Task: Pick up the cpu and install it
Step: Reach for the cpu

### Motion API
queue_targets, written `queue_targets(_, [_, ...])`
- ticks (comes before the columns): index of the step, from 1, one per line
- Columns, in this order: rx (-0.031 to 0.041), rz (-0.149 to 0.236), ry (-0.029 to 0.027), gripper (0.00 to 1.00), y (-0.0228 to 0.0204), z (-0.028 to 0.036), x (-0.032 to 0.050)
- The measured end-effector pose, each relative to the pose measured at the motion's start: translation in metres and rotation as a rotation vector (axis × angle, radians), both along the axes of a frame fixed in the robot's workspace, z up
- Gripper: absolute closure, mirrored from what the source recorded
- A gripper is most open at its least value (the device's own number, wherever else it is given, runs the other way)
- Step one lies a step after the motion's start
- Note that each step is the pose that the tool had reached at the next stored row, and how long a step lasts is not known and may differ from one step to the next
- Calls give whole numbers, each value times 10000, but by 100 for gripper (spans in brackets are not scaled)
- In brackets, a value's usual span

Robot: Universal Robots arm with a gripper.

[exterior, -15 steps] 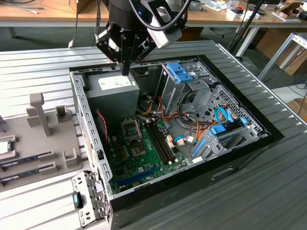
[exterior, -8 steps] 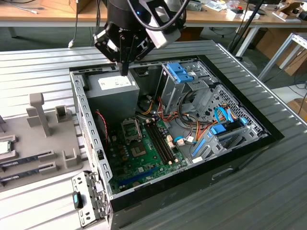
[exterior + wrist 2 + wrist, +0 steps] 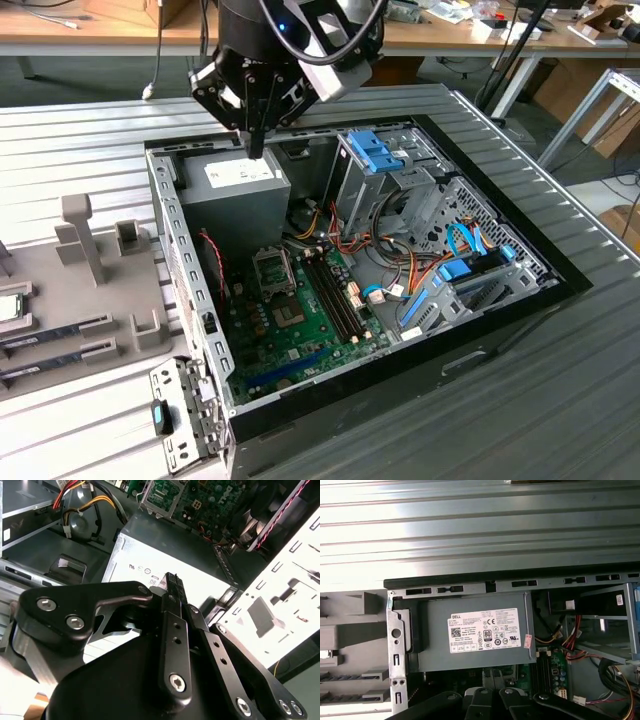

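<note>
Closed jaws over power supply (image 3: 235, 205)

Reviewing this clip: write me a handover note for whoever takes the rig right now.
The hand: shut, empty, hovering over the power supply inside the case.
The cpu: lies on the grey tray at the exterior view's left, apart from the hand.
Done: nothing that shows.
Left: cpu not yet picked up; the socket looks unfilled.
</note>
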State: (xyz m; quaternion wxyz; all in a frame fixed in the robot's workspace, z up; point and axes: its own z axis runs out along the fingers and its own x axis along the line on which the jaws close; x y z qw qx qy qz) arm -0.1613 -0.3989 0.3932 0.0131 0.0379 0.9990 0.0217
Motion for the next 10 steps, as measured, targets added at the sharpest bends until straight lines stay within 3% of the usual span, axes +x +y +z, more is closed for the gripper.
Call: queue_targets(10, [0, 0, 0, 89, 0, 0, -30])
